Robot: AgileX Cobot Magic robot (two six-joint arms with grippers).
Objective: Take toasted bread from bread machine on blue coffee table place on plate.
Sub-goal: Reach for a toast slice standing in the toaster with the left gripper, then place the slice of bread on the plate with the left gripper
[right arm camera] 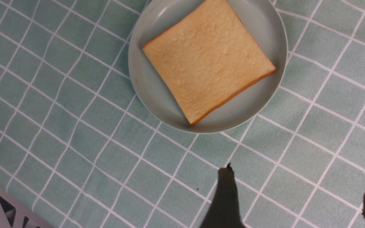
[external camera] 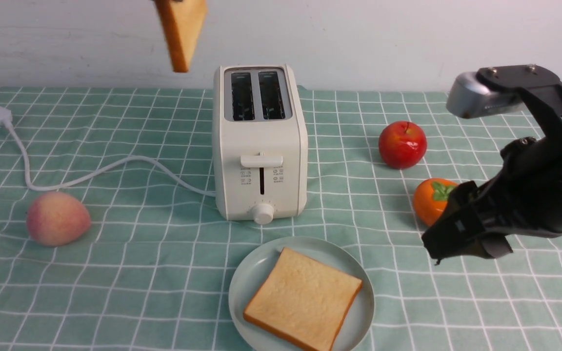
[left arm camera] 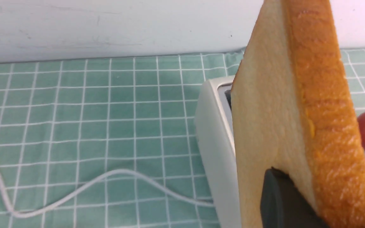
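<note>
The left hand (left arm camera: pixel 328 209) is clenched on one slice of toast (external camera: pixel 182 31), holding it on edge in the air, above and to the left of the bread machine (external camera: pixel 260 146) (its front lever (external camera: pixel 261 160) sits at the top of its track). The right hand (right arm camera: pixel 299 194) hangs released, jaws wide, over the counter (external camera: pixel 115 273) near the plate (external camera: pixel 251 282), where the other slice (external camera: pixel 303 300) lies flat, in front of the bread machine.
</note>
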